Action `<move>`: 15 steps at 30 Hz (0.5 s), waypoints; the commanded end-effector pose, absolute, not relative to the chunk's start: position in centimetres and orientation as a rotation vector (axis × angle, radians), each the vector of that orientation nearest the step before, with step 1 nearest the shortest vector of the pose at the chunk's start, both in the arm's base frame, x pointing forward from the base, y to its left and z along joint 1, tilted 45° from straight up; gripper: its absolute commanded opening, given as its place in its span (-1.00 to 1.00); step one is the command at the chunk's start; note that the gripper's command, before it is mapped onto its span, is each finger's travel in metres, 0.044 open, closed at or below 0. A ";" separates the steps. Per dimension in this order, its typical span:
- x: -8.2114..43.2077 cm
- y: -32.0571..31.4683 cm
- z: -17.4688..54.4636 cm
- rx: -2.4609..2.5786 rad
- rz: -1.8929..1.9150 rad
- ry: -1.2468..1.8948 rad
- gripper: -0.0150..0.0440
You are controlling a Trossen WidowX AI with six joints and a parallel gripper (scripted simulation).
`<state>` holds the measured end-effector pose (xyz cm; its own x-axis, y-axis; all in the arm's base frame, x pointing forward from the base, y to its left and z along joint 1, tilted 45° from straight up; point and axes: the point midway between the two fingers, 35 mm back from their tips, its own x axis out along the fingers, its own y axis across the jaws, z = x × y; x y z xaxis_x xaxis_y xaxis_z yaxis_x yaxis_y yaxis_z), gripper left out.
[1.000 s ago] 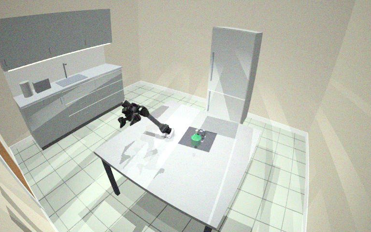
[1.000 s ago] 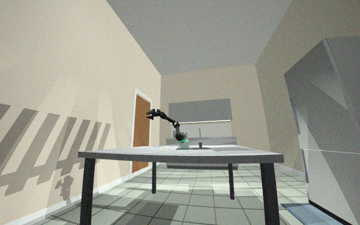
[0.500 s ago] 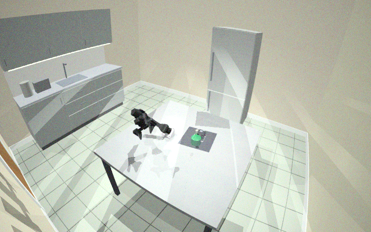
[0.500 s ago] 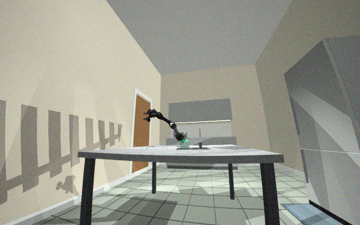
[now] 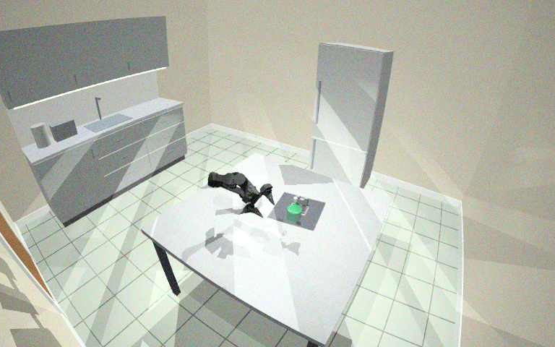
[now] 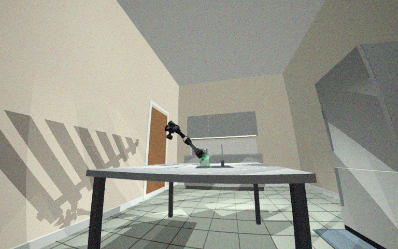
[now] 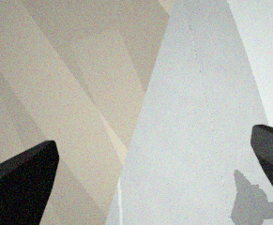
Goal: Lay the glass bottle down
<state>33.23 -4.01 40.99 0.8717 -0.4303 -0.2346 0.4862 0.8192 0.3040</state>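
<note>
The black gripper hangs above the white table, fingers wide apart with nothing between them. Beyond and below its fingertips, the green glass bottle stands upright on a dark mat, well apart from the gripper, near the grey rest.

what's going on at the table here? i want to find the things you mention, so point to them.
The arm isn't handling anything: its hand (image 5: 268, 202) (image 6: 167, 131) (image 7: 155, 142) is wide open and raised, away from the green bottle (image 5: 294, 210) (image 6: 204, 161). The bottle stands upright on the dark mat (image 5: 315, 219), not yet laid down in the rest.
</note>
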 end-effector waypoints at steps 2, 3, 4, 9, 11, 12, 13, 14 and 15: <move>35.9 -0.1 33.0 0.505 -0.533 0.357 1.00; 36.2 0.7 31.4 0.531 -0.550 0.394 1.00; 36.3 1.5 29.8 0.554 -0.569 0.429 1.00; 35.9 5.1 22.5 0.628 -0.689 0.568 1.00; 35.2 6.3 20.0 0.641 -0.745 0.606 1.00; 34.8 6.9 18.7 0.645 -0.775 0.621 1.00; 34.3 7.4 17.5 0.647 -0.805 0.634 1.00; 33.8 7.9 16.3 0.647 -0.836 0.644 1.00; 33.3 8.4 15.2 0.645 -0.868 0.650 1.00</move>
<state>35.31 6.35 20.29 0.5956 -0.4069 -0.6926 0.7579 0.5704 0.3167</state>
